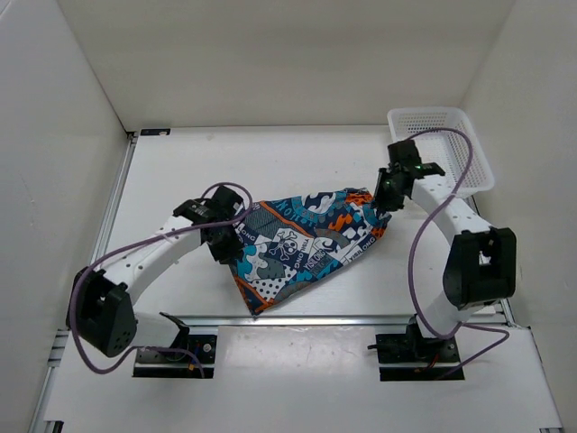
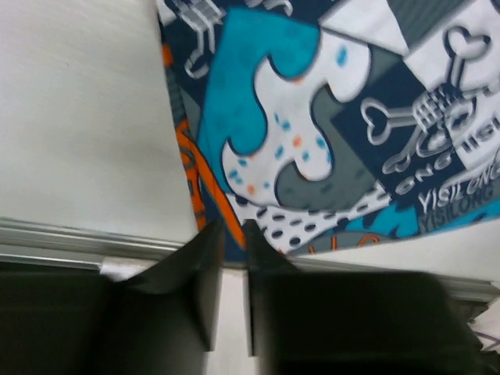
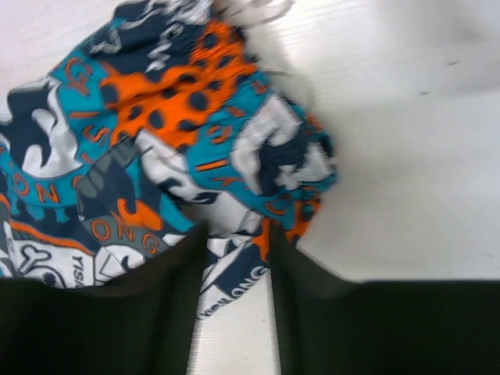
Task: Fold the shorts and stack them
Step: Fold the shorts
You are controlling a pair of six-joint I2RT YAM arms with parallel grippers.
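The shorts (image 1: 306, 242), soft fabric with a busy teal, orange, navy and white comic print, lie as a wedge in the middle of the white table (image 1: 180, 171). The right gripper (image 3: 233, 230) is released, with its jaws apart over the orange-dotted end. The left gripper (image 2: 233, 228) shows a narrow gap at the hem, and I cannot tell if it pinches cloth.

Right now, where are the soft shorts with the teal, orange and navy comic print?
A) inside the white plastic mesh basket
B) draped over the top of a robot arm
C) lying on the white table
C: the shorts lie on the table, apart from the basket in the far right corner.
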